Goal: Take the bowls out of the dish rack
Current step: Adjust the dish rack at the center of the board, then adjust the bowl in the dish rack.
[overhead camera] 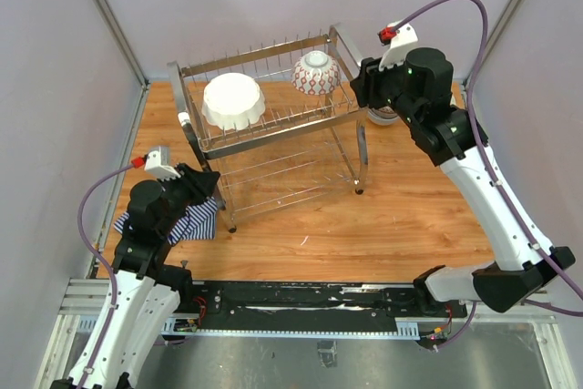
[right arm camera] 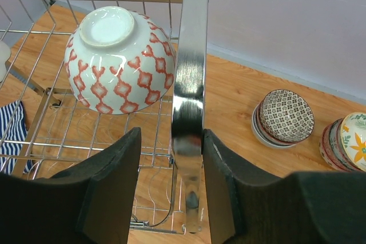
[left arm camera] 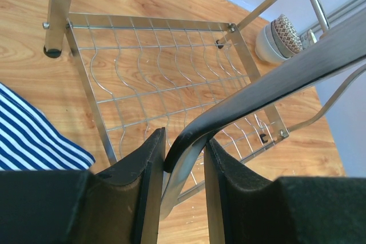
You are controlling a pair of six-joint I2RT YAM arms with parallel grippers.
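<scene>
1. Our left gripper is clamped on the dish rack at its end loop; we should hold firm.
2. Our right gripper has its jaws apart around a chrome upright, which blocks us.
3. Beyond it, up-left in the rack, is the lattice bowl; farther left is the scalloped bowl.
4. Far right of it wait the unloaded bowls.

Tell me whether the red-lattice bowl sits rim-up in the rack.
No, the red-lattice bowl lies overturned on the dish rack, its foot ring facing up.

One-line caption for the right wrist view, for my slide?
Right gripper straddles a dish rack bar, beside the racked red-lattice bowl.
</scene>
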